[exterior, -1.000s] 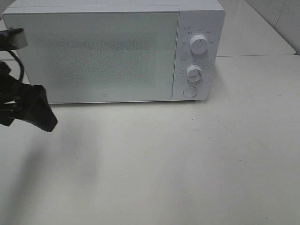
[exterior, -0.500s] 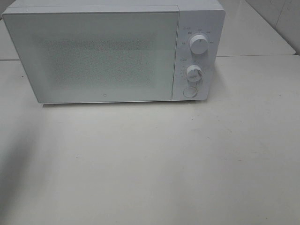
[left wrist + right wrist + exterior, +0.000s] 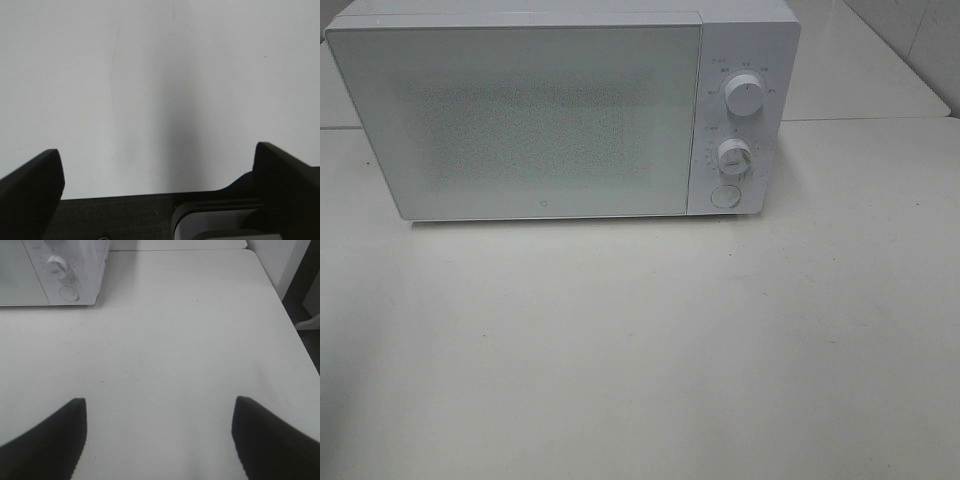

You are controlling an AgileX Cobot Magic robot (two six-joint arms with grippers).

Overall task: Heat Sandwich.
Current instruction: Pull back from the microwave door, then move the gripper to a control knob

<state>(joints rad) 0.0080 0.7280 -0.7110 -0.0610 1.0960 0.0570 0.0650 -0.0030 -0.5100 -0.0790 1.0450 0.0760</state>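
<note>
The sandwich is out of view in every frame. A white microwave point(image 3: 560, 110) stands at the back of the table with its door point(image 3: 520, 120) closed. Neither arm shows in the exterior high view. My left gripper point(image 3: 157, 152) hangs open over bare white table, with nothing between its fingers. My right gripper point(image 3: 160, 401) is also open and empty over the table, well in front of and to the right of the microwave point(image 3: 55, 270).
The microwave's control panel has two knobs point(image 3: 746, 95) point(image 3: 733, 157) and a round button point(image 3: 724, 196). The white table point(image 3: 670, 350) stretches in front of it. The table's right edge point(image 3: 295, 330) drops off to a dark floor.
The left arm, seen at the left edge of the exterior high view one second ago, has drawn back out of that view. The microwave has not moved.
</note>
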